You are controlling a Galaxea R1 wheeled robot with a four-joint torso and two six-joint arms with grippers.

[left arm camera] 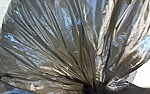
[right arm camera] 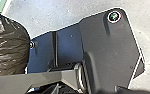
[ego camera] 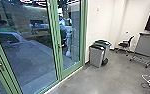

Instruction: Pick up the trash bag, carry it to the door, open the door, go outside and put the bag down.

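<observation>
"How's the left gripper [left arm camera: 91, 88]?"

"Closed on the gathered neck of the shiny, dark plastic trash bag [left arm camera: 48, 47], with creases fanning out from there"

"And the right gripper [right arm camera: 94, 90]?"

"Can't tell if it's wide or narrow"

"What's further out?"

"Smooth grey floor [ego camera: 98, 80], then the tall glass door with a green frame [ego camera: 56, 37]; near it, by the white wall [ego camera: 98, 25], a grey plastic bin with a black top [ego camera: 96, 57] just beside a green-topped bin [ego camera: 105, 43], and a black office chair [ego camera: 124, 45] beyond"
</observation>
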